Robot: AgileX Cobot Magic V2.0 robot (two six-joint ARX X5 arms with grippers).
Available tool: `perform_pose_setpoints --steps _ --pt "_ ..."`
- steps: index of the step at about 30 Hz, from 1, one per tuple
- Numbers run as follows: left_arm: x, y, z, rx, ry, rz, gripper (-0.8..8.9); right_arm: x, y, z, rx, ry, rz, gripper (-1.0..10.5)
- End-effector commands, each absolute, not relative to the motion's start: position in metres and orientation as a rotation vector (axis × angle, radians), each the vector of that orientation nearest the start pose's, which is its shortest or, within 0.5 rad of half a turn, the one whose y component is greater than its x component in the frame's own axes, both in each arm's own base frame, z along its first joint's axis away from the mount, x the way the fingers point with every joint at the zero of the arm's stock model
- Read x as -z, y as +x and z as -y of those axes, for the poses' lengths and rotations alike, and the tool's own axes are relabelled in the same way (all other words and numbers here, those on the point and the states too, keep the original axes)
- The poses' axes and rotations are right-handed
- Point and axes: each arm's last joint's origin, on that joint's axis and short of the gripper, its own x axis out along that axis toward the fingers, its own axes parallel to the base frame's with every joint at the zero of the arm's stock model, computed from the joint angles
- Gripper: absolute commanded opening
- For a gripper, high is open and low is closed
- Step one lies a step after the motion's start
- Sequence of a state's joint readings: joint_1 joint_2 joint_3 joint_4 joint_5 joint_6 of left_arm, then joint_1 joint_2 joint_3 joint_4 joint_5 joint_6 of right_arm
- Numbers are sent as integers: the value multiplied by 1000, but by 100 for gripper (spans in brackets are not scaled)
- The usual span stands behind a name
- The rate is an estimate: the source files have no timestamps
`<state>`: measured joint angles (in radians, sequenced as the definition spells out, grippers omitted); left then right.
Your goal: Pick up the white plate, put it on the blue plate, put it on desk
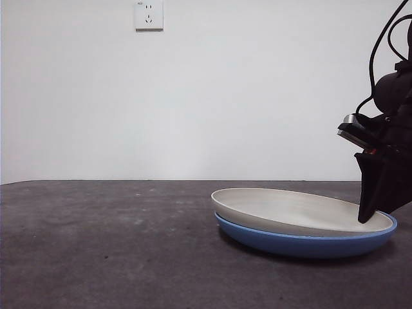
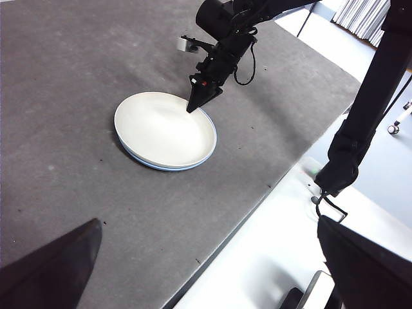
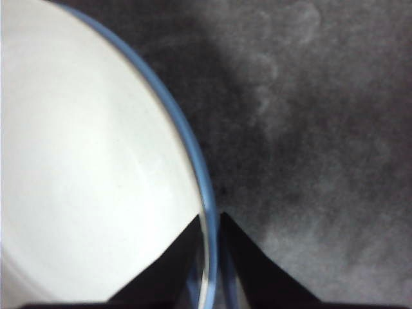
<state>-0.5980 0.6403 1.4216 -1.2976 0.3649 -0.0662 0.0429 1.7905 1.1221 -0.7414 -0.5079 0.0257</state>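
Observation:
The white plate (image 1: 296,209) lies nested in the blue plate (image 1: 302,243) on the desk (image 1: 96,244), right of centre; its left rim sits a little higher than the blue rim. My right gripper (image 1: 365,217) comes down onto the stack's right rim. In the right wrist view its jaws (image 3: 209,222) stand close together astride the rim, one over the white plate (image 3: 84,161), one outside the blue plate's edge (image 3: 187,129). From high above, the left wrist view shows the white plate (image 2: 164,125) and my left gripper (image 2: 209,221), open and holding nothing.
A wall socket (image 1: 149,15) sits high on the white wall behind. The desk's near edge (image 2: 225,238) runs diagonally in the left wrist view, with a white surface (image 2: 277,257) beyond it. A black arm segment (image 2: 360,116) stands at that side.

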Motion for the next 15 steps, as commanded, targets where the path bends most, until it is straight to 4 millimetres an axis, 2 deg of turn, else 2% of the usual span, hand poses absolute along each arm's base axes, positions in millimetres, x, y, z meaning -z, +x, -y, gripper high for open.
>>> perform_pose_setpoints --steps 1,8,15 --pt "-433 13 22 926 -1 -548 592 -163 327 -28 -432 337 -1389 9" --pt "-433 13 22 926 0 -547 592 -178 334 -34 -418 362 -1379 9" --pt "-433 13 22 935 30 -532 592 -207 344 -73 -484 320 -1348 9"
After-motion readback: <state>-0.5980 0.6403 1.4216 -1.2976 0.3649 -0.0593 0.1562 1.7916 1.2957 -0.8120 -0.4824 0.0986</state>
